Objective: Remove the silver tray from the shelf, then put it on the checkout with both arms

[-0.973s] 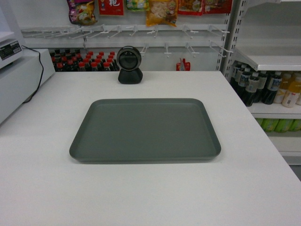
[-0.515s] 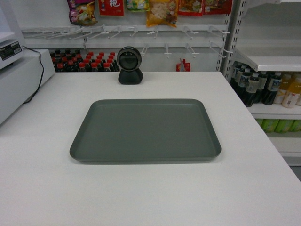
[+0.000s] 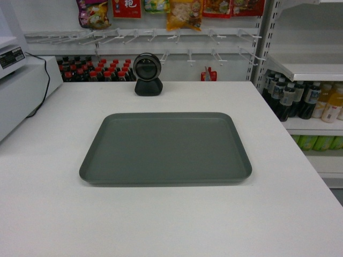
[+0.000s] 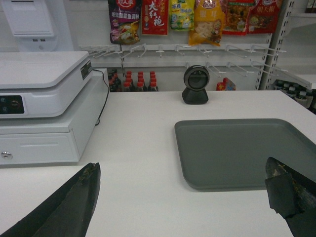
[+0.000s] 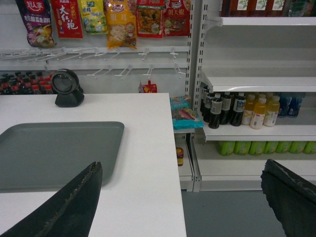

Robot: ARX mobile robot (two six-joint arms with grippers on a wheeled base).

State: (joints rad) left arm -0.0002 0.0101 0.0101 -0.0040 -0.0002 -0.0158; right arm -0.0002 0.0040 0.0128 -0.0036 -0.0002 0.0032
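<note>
Nothing is shifting between the earlier head frames and this one: the silver tray [image 3: 165, 148] is lying in the same spot, flat at the centre of the checkout [image 3: 161, 225], its long axis running left to right across the frame. Neither arm is showing in the head view. In the left wrist view the left gripper [image 4: 182, 197] is hanging with jaws wide apart, holding nothing, the tray sitting at centre right and reaching toward its right-hand finger [image 4: 289, 195]. In the right wrist view the right gripper [image 5: 182, 197] is likewise spread and holding nothing, the tray lying at lower left behind its left-hand finger [image 5: 74, 207]. Both seem about equally near. Judging from this, the placing looks done. A black scanner [image 3: 147, 74] is standing beyond the tray, a white register [image 4: 42, 94] is sitting at left, and the shelf [image 5: 256, 81] with bottles is filling the right.
</note>
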